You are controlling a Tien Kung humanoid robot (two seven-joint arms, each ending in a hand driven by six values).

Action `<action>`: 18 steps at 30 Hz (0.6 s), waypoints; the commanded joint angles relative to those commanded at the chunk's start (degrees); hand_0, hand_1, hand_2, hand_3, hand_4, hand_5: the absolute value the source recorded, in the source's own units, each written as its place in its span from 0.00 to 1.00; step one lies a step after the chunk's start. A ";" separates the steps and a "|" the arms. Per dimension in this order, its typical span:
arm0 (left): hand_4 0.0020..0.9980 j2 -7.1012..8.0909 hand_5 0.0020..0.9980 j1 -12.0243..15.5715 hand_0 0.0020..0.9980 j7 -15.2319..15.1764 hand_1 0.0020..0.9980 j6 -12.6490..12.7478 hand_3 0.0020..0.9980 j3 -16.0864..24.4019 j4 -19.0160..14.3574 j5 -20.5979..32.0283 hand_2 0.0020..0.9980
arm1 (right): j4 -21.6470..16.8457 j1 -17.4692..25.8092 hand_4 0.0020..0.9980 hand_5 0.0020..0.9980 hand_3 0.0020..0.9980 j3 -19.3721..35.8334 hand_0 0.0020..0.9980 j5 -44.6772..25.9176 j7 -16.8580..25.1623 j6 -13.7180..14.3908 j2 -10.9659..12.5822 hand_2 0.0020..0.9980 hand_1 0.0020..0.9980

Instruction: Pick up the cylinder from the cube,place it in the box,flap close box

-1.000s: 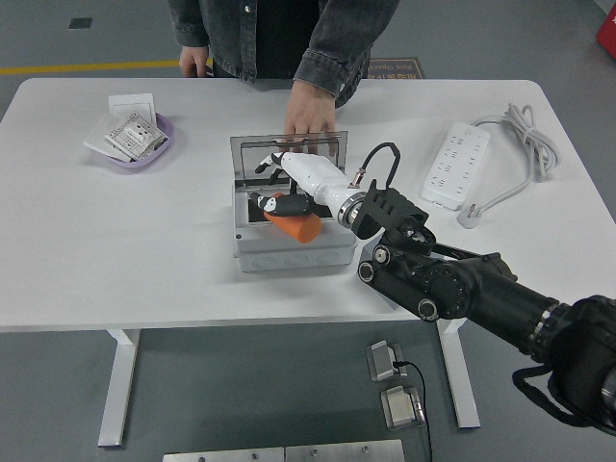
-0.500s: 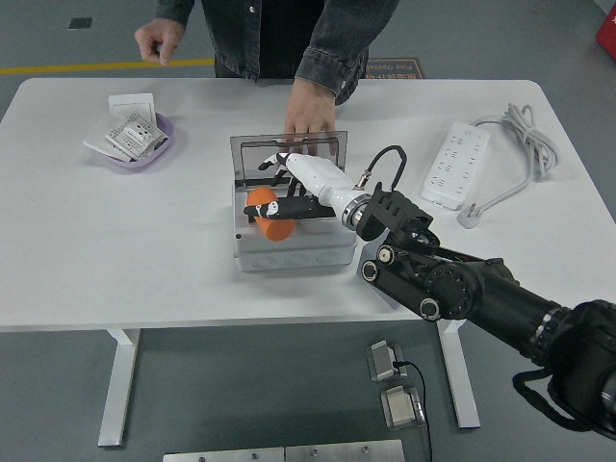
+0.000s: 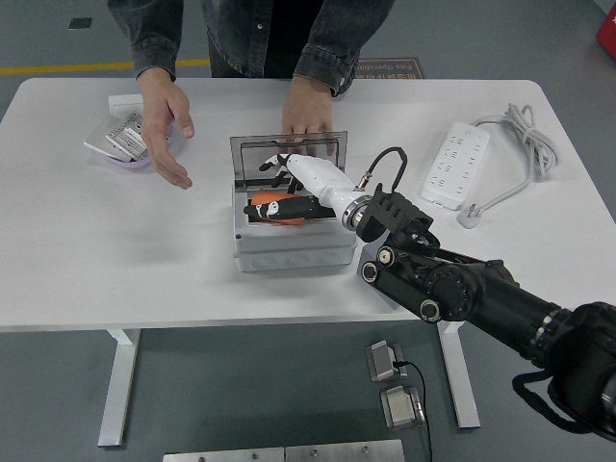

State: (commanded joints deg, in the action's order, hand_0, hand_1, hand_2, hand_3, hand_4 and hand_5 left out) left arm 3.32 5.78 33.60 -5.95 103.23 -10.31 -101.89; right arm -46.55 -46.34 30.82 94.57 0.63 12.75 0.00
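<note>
Since half a second ago: orange cylinder (image 3: 279, 214) lower now, sunk inside the grey box (image 3: 289, 252) and lying on its side, no longer raised above the rim. Person's hand (image 3: 166, 115) newly down over the tabletop (image 3: 115, 250) near the purple dish (image 3: 144, 159) of packets, palm open, holding nothing. Other person's hand (image 3: 308, 117) unchanged, resting flat just behind the upright clear lid (image 3: 289, 154).

Right hand (image 3: 289, 192) reaching into the box from the right, white palm above the opening, dark fingers (image 3: 274, 208) laid across the top of the cylinder and touching it. Whether gripping or already letting go: cannot tell from this view. Left hand not visible. Grey block, likely the cube, partly visible under the right arm.

Judging by looks: cylinder probably light and rigid, smooth-skinned, round and so prone to rolling on the box floor. Best taken across the middle of its length, fingers wrapping the curve, not at the ends. Once released, likely to settle against a wall.

Lid likely thin stiff plastic on a rear hinge, light and slick; best pushed at its free top edge, forward and down. Risk: person's hand close behind the lid, and robot fingers needing to clear the opening first.

Power strip (image 3: 454, 164) and cable well off to the right, out of the way.
</note>
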 joint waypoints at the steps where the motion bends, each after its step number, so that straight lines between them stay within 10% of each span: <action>1: 0.75 -0.03 0.46 0.07 0.69 0.01 0.70 -0.04 0.67 0.08 0.00 -0.10 0.63 | -0.74 0.17 1.00 0.69 0.74 0.40 0.50 0.63 -0.37 -0.37 0.00 0.56 0.41; 18: 0.75 -0.55 0.42 0.63 0.69 -0.02 0.70 -0.72 0.66 0.73 0.00 -1.26 0.61 | -8.65 1.37 1.00 0.73 0.69 8.46 0.48 7.52 -3.33 -4.52 4.13 0.55 0.38</action>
State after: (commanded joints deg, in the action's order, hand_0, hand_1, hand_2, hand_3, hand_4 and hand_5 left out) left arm 2.77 6.41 33.58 -6.67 103.96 -10.31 -103.15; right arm -55.20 -44.97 39.28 102.09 -2.71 8.23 4.13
